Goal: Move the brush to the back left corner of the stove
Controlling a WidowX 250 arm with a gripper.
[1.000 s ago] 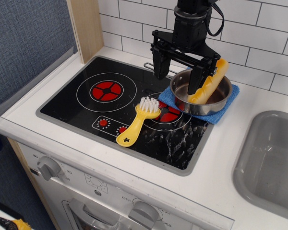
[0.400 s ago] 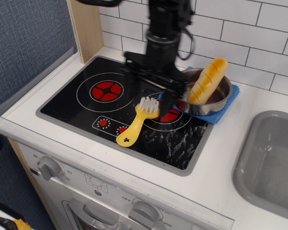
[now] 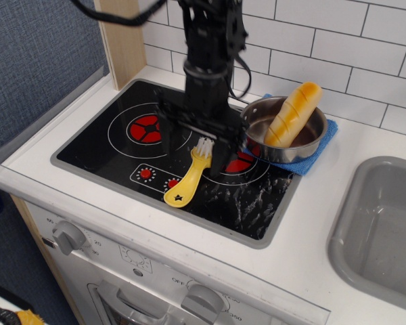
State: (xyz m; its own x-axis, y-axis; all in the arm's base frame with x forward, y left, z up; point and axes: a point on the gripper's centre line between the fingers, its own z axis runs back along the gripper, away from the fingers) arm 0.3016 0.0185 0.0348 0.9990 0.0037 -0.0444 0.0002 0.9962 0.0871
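Because the jaws (image 3: 194, 145) stand spread wide and hold nothing, with one finger to the left over the stove (image 3: 108, 145) glass and the other to the right of the white bristles, you have not got the brush (image 3: 191, 175) yet, and most of the trouble lies in how you close. The brush lies flat on the black glass near the front, its bristle head pointing toward the back and resting on the edge of the right burner (image 3: 238, 162), its handle running down toward the two red dots. The jaws straddle the bristle end, not the handle, so if you close there you may pinch soft bristles that give way, and the brush could slip out or swing once lifted. The glass looks slick, so a finger touching down first on one side would likely push the brush sideways instead of trapping it. Watch the right finger as well: it sits close to the steel pot (image 3: 284, 135) holding the loaf (image 3: 292, 114) on the blue cloth (image 3: 319, 147), and a drift that way could knock the pot or drag the cloth. I cannot tell how high the fingertips are above the glass, so come down gently to avoid striking the stove. The back left corner, beside the wooden post (image 3: 122, 40) on the worktop (image 3: 325, 237), is tight, so carry the brush in with room to spare.
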